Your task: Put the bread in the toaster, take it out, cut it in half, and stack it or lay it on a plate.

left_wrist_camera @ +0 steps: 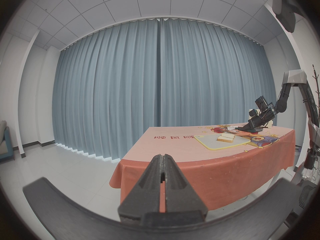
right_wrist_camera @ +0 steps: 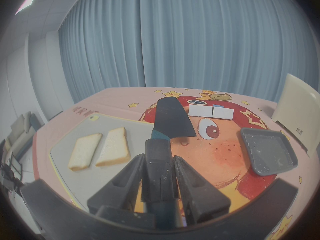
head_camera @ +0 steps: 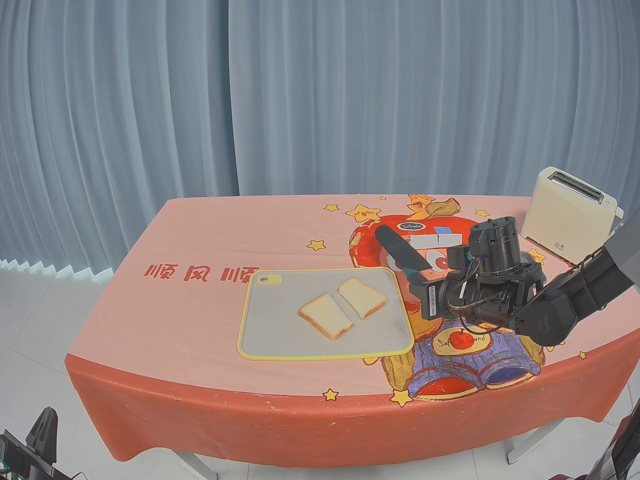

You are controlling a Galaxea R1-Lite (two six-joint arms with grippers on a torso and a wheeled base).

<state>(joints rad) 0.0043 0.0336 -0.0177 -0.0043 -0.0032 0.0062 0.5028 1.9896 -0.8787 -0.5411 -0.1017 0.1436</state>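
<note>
The two halves of pale, brown-crusted sliced bread (head_camera: 326,315) lie flat and side by side, a narrow gap between them, near the middle of the grey cutting board with a yellow rim (head_camera: 280,335), which rests on the salmon-pink cartoon-printed tablecloth (head_camera: 200,235). Each half looks light, soft in the crumb and apt to crumble. A hard pinch would probably dent or tear it, so I judge the firmer crust edges the place to take hold, jaws across the short width and closing gently. Lying flat on the board, a half offers little for a finger to get under. The right gripper (right_wrist_camera: 159,159) hangs over the cloth just beside the board's right edge, its jaws clamped on the handle of the black-bladed kitchen knife (right_wrist_camera: 171,117), blade slanting toward the far side of the table. With the knife in its grip, this arm cannot lift bread. A dark grey rectangular tray (right_wrist_camera: 268,150) sits on the cloth near the cream-coloured slot toaster (head_camera: 570,215) at the far right of the table. It is the likely plate, and the knife and right arm lie between it and the bread. The left gripper (left_wrist_camera: 162,160) is low, off the table's left side and well apart from the board, jaws pressed together on nothing.
</note>
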